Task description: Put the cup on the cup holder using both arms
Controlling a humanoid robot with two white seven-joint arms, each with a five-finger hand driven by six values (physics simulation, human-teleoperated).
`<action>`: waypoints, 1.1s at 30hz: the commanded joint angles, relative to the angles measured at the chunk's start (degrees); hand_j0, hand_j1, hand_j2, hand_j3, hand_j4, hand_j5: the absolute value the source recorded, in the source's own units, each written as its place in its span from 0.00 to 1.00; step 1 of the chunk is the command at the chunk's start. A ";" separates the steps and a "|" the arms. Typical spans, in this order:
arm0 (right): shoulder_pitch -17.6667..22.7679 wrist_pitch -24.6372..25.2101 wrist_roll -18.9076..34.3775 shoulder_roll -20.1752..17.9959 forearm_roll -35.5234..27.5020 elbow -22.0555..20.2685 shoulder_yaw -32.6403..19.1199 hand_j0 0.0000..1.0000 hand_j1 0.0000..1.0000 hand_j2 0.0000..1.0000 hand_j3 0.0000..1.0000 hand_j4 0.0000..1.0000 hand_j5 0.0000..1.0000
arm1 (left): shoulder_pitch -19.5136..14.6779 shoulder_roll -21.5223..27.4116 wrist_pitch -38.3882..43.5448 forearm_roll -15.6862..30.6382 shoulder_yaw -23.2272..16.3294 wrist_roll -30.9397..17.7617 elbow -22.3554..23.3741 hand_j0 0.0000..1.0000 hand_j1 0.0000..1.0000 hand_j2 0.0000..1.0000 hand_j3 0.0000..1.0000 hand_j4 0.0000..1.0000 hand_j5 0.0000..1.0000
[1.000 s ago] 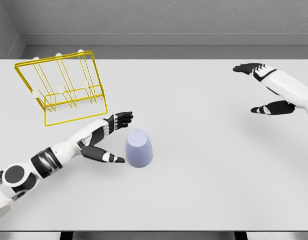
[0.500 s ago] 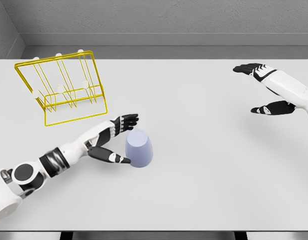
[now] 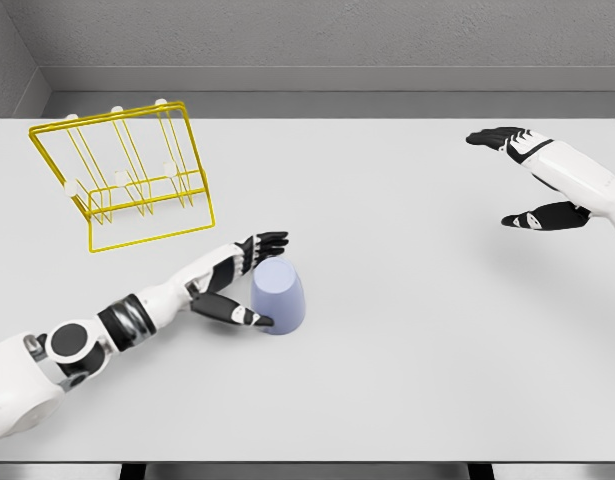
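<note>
Cup (image 3: 279, 297), lavender, upside down on the counter (image 3: 407, 330); left hand (image 3: 242, 285) spread wide around it should close evenly; right hand (image 3: 532, 180) open, well apart.

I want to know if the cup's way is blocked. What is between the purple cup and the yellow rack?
In the head view, only the left hand and bare table lie between the cup and the yellow rack.

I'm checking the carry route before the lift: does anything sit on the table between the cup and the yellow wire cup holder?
Nothing visible does. The lavender cup stands upside down near the table's middle, and the yellow wire cup holder stands up and to its left. Only the left hand, open around the cup's left side, lies on that side.
</note>
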 commanded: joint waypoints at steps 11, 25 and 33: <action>0.00 0.15 -0.03 -0.05 -0.44 -0.02 0.06 1.00 1.00 1.00 1.00 1.00 1.00 | -1.14 -2.15 0.55 -0.25 -1.48 0.11 -0.08 1.00 1.00 1.00 1.00 1.00 1.00; 0.00 0.15 -0.03 -0.05 -0.44 0.16 -0.03 1.00 1.00 1.00 1.00 1.00 1.00 | -1.05 -2.15 -0.15 1.06 -1.31 0.11 0.18 0.62 0.62 0.62 0.62 0.62 0.62; 0.00 0.15 -0.03 -0.05 -0.44 0.16 -0.03 1.00 1.00 1.00 1.00 1.00 1.00 | -1.05 0.39 -2.09 2.03 0.01 0.20 -2.28 0.63 0.63 0.63 0.63 0.63 0.63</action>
